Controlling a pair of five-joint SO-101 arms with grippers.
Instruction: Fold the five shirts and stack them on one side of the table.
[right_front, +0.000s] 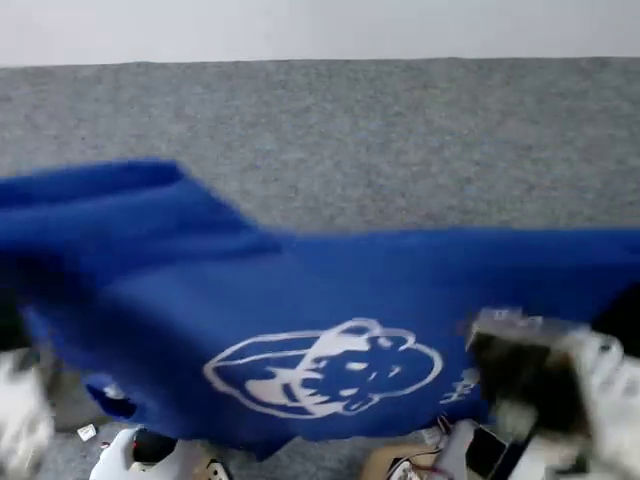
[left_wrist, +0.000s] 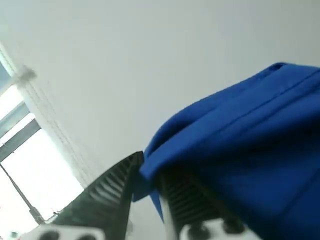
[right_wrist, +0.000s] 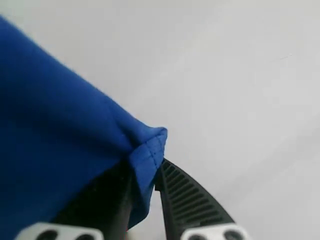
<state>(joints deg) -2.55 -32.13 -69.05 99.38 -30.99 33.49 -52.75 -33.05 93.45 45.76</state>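
Note:
A blue shirt (right_front: 300, 290) with a white print on its front hangs spread in the air above the grey table (right_front: 400, 130), reaching from one side of the high view to the other. In the left wrist view my left gripper (left_wrist: 147, 175) is shut on a folded edge of the blue shirt (left_wrist: 240, 150). My right gripper (right_wrist: 145, 175) is shut on a stitched hem corner of the blue shirt (right_wrist: 60, 140). In the high view a blurred arm (right_front: 540, 380) is at the shirt's lower right edge, and another arm (right_front: 20, 410) is at its lower left.
Grey table surface stretches behind the raised shirt up to a pale wall (right_front: 300, 25). The arm bases and cables (right_front: 140, 455) sit along the near edge under the cloth. A bright window (left_wrist: 20, 165) shows in the left wrist view.

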